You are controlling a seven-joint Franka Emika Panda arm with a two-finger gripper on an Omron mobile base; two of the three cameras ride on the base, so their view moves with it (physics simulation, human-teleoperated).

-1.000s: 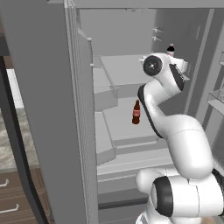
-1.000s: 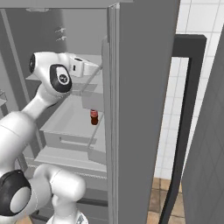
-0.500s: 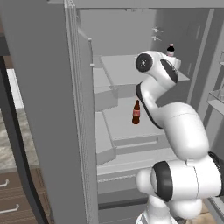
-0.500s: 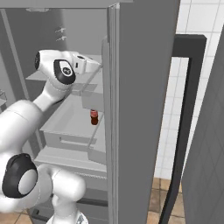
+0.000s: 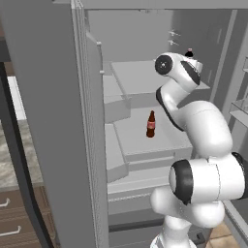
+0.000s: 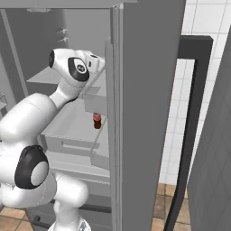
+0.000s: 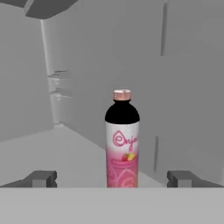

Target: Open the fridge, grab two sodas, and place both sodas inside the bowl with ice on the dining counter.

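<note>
Gripper (image 7: 112, 178) was wide apart, nothing in it, lined up on pink-label bottle (image 7: 122, 140) standing upright on upper fridge (image 5: 63, 121) shelf. We saw second bottle (image 5: 151, 124) upright on lower shelf, doors open.

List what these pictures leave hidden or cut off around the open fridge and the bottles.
- Upper-shelf bottle: in the left base view the arm covers all but its cap; the hand view shows all but its base.
- Lower-shelf soda: in the right base view the fridge door edge crowds it, and its label is too small to read.
- Gripper: in the hand view the jaws stand open, fingertips in view above the grey band at the bottom.
</note>
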